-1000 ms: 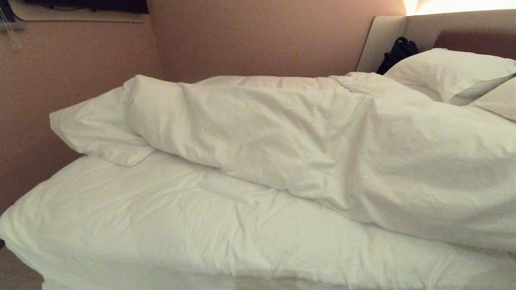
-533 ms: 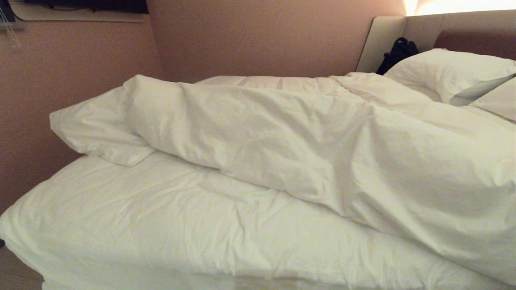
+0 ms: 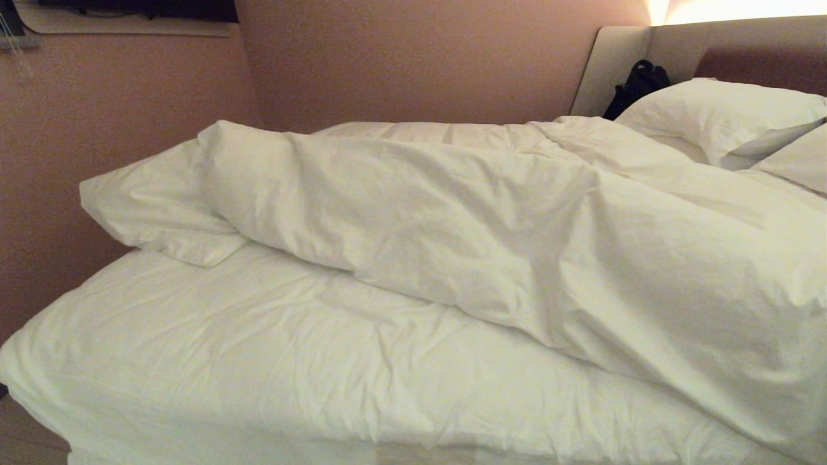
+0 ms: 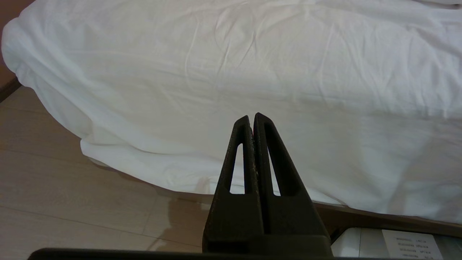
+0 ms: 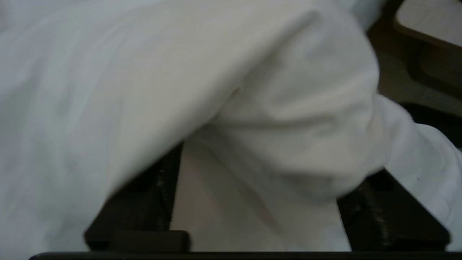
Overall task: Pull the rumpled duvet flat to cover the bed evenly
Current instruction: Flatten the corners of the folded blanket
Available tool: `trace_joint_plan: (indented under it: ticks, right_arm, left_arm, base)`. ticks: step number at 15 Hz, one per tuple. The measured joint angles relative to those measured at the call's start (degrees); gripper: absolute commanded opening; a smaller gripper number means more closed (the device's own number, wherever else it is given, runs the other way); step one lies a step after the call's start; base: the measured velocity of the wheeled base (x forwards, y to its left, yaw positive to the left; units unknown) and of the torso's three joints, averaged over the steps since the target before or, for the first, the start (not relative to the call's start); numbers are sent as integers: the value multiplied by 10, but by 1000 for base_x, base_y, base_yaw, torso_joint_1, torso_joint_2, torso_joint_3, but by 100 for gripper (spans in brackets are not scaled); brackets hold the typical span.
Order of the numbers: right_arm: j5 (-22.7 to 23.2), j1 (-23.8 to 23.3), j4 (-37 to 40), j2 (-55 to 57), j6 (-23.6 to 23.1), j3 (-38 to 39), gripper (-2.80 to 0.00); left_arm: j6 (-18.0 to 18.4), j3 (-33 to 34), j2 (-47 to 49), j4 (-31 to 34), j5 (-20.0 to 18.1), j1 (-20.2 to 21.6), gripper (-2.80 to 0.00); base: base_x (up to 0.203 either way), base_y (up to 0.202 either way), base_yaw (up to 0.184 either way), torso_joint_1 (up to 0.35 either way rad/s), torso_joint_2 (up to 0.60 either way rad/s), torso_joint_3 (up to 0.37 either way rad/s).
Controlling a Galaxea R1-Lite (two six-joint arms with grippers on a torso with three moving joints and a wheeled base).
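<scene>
While one white duvet [image 3: 491, 245] lies bunched in a ridge across the far half of the single bed [image 3: 271, 368], two pillows [image 3: 723, 116] rest by the headboard [image 3: 736, 58]. The left gripper [image 4: 252, 119] hangs beside the bed's edge, jaws pressed together and empty. The right gripper [image 5: 260, 216] has jaws spread wide, duvet fabric draped between them.

Duvet [image 3: 491, 226] heaped across bed [image 3: 258, 361], pillows [image 3: 717, 113] right.
</scene>
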Motion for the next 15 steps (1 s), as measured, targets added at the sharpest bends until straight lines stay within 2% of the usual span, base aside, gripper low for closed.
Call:
trace_joint_plan:
  ticks: [5,10,15]
  right_arm:
    - [73,4,118,-139,-50,-45,0]
    - [150,68,228,-256,-72,-61,0]
    - [231,81,259,-313,-74,-55,0]
  left_arm:
    - [0,0,0,0,0,0,-280]
    - [0,0,0,0,0,0,-280]
    - [0,0,0,0,0,0,-280]
  base:
    - [0,0,0,0,0,0]
    - [0,0,0,0,0,0]
    - [0,0,0,0,0,0]
